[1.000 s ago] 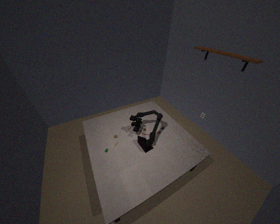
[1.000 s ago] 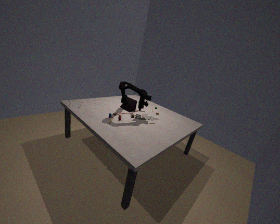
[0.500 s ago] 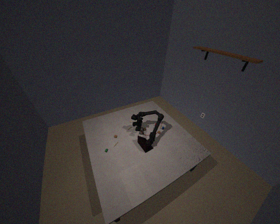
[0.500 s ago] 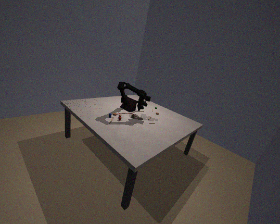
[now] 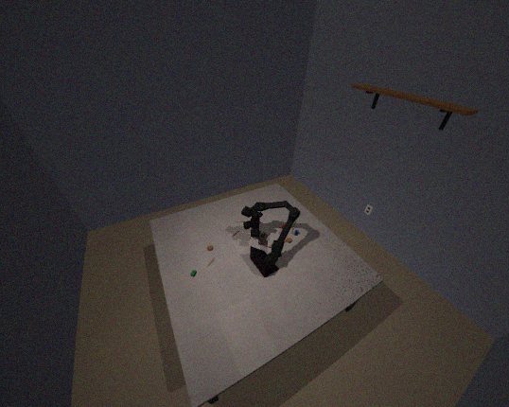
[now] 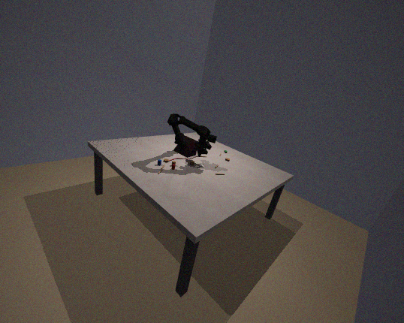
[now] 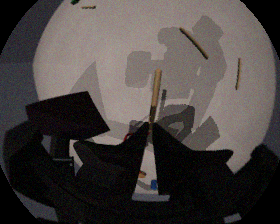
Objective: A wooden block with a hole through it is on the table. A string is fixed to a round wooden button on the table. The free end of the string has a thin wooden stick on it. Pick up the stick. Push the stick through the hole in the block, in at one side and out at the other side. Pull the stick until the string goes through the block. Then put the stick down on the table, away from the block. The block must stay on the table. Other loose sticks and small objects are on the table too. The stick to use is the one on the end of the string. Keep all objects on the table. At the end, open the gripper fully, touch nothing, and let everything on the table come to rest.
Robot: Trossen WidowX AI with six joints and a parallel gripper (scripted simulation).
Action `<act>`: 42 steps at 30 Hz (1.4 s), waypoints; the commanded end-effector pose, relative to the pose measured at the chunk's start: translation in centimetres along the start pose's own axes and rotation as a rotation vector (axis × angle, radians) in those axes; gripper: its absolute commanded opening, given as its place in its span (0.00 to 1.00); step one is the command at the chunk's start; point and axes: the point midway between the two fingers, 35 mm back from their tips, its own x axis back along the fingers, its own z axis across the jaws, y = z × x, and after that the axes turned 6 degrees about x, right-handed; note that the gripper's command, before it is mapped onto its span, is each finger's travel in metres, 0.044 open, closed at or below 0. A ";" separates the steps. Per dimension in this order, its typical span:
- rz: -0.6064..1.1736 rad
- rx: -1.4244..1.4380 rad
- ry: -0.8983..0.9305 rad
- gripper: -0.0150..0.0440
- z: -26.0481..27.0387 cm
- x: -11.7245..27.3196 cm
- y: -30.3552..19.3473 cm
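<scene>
My gripper [image 6: 200, 155] [image 7: 149, 124] is shut on the thin wooden stick [image 7: 156, 87] [image 6: 203, 156], which juts forward from the fingertips above the table. The red string [image 6: 179, 158] [image 5: 268, 246] runs from the round wooden button [image 6: 166, 160] [image 5: 289, 240] toward the gripper; a bit of the string shows left of the fingertips in the wrist view [image 7: 128, 136]. The wooden block [image 6: 192, 163] [image 5: 263, 235] stands on the table, close to the gripper and lower than the fingertips. Its hole cannot be made out. No string is seen passing through the block.
A red object [image 6: 173, 165] and a blue one [image 6: 159, 162] stand near the button. Loose sticks [image 6: 220, 174] [image 7: 193, 43] [image 7: 238, 74] [image 5: 211, 261] lie around. Another round wooden piece [image 5: 210, 248] [image 6: 227, 159] and a green object [image 5: 193, 273] [image 6: 225, 151] lie farther off.
</scene>
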 end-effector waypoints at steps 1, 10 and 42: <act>-0.008 0.051 0.018 0.25 -0.1 0.0 -0.6; -0.019 0.148 0.038 0.25 -0.4 0.0 -1.6; -0.049 0.512 0.087 0.25 -1.4 0.1 -5.6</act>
